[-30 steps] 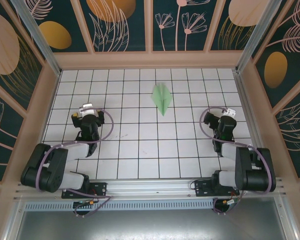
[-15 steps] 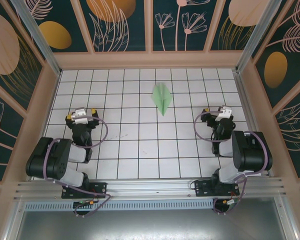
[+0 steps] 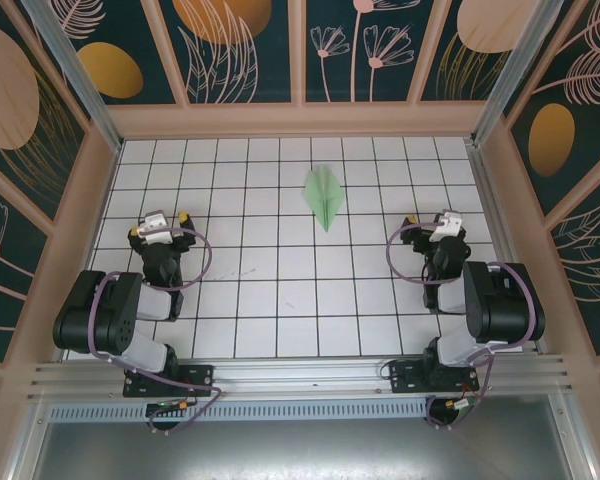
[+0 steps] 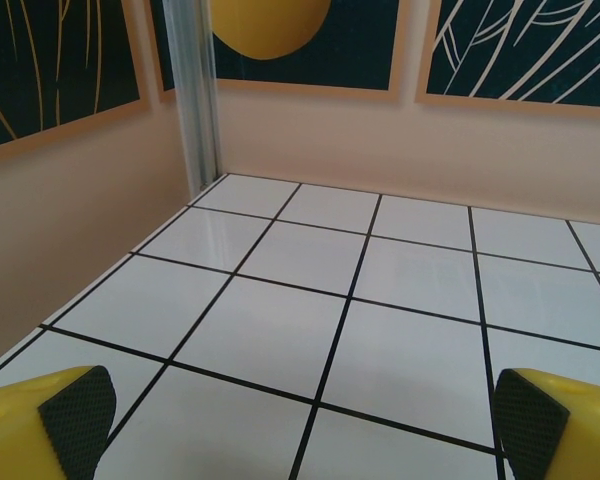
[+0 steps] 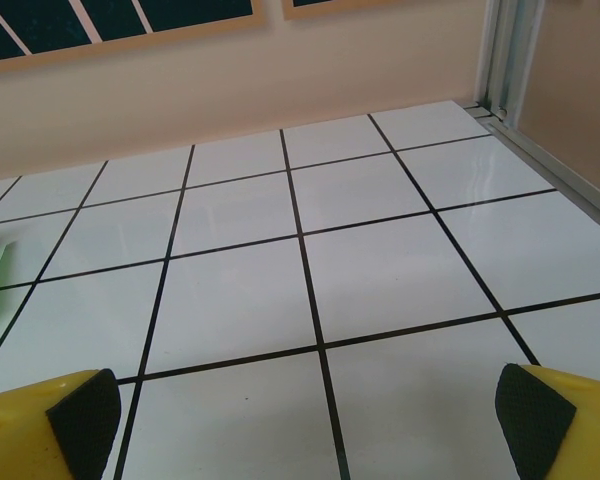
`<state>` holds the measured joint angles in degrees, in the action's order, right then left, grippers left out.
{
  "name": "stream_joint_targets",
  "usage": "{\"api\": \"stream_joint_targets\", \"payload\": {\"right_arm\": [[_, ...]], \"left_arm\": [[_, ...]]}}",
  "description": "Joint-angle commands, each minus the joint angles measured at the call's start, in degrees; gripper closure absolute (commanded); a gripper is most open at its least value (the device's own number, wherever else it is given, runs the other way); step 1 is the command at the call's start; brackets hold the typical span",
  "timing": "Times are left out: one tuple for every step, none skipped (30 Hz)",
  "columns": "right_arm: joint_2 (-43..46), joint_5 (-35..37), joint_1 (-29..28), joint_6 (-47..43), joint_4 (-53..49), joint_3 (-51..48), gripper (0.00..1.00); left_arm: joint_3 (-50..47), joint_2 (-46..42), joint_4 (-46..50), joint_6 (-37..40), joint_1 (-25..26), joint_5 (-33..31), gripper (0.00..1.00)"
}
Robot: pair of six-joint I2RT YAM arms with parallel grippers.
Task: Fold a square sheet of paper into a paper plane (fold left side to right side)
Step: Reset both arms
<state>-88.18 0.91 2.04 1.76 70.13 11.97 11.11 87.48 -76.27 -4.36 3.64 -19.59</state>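
Glossy tiled table (image 3: 280, 300), matt paper plane (image 3: 324, 196)

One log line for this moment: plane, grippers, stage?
plane: folded dart, lying on table | left gripper: open, empty | right gripper: open, empty | stage: fold looks done

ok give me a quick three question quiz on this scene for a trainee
1. True or false: the pale mint-green folded paper plane is gripped by the left pincer.
2. Where does the plane lie on the white tiled table? A) beside the arm bases B) toward the far side, between the two arms C) against the left wall
3. Fill in: the left pincer and the right pincer both stand ___, with nothing between their fingers.

Key: 1 false; 2 B; 3 open
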Motion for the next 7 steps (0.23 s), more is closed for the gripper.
{"api": "stream_joint_targets", "payload": {"right_arm": [[-0.4,-1.1,-0.4,-1.1,2.0,1.3,0.01],[-0.4,-1.1,-0.4,-1.1,2.0,1.2,0.01],[-0.3,-1.1,-0.4,-1.0,1.9,1.2,0.01],[-0.4,-1.2,-0.4,-1.0,1.9,1.3,0.01],[-0.3,-1.2,-0.3,-1.0,1.9,1.2,0.01],[-0.4,-1.3,-0.3,-1.0,1.9,1.2,0.01],[-0.3,-1.3,-0.3,-1.0,1.9,1.2,0.01]], "left_arm": [[0.6,0.0,-0.9,-1.1,-0.3,-0.6,0.01],[0.6,0.0,-0.9,-1.1,-0.3,-0.6,0.01],[0.6,-0.1,-0.9,-1.1,-0.3,-0.6,0.01],[0.6,0.0,-0.9,-1.1,-0.3,-0.6,0.02],[0.6,-0.1,-0.9,-1.1,-0.3,-0.6,0.01],[0.5,-0.1,-0.9,-1.1,-0.3,-0.6,0.01],[0.6,0.0,-0.9,-1.1,-0.3,-0.6,0.01]]}}
